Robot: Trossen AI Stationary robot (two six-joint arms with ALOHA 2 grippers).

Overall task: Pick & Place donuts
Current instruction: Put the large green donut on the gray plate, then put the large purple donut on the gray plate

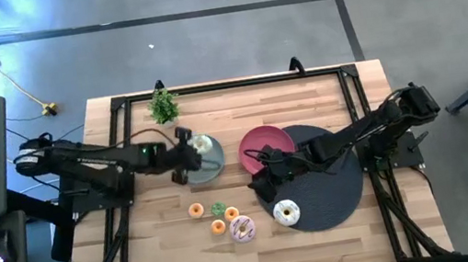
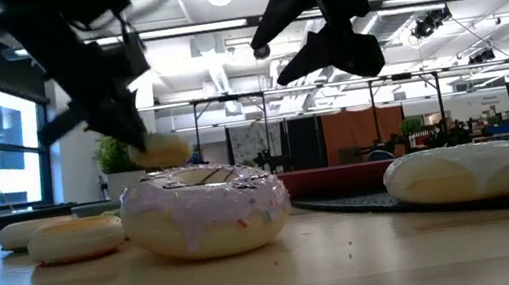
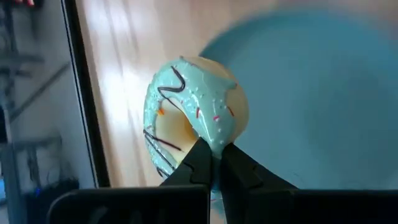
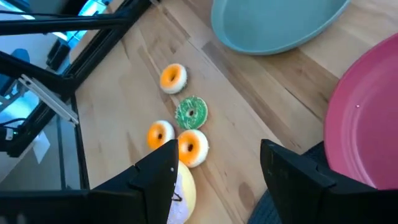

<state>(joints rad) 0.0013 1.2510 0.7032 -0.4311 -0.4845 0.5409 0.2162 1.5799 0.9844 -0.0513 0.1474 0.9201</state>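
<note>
Left gripper (image 3: 214, 163) pinches the pale green donut (image 3: 194, 109) by its rim, ring roughly level, above the grey-green plate (image 1: 212, 159). Right gripper (image 4: 217, 171) part open, empty, beside the pink plate (image 1: 263, 141). White donut (image 1: 286, 212) lies flat on the black mat (image 1: 336, 190); pink donut (image 1: 242, 229) flat on the table (image 1: 159, 254).

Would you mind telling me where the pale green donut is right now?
In the high view, the pale green donut is left of centre, held by the left gripper over the grey-green plate, beside the pink plate.
</note>
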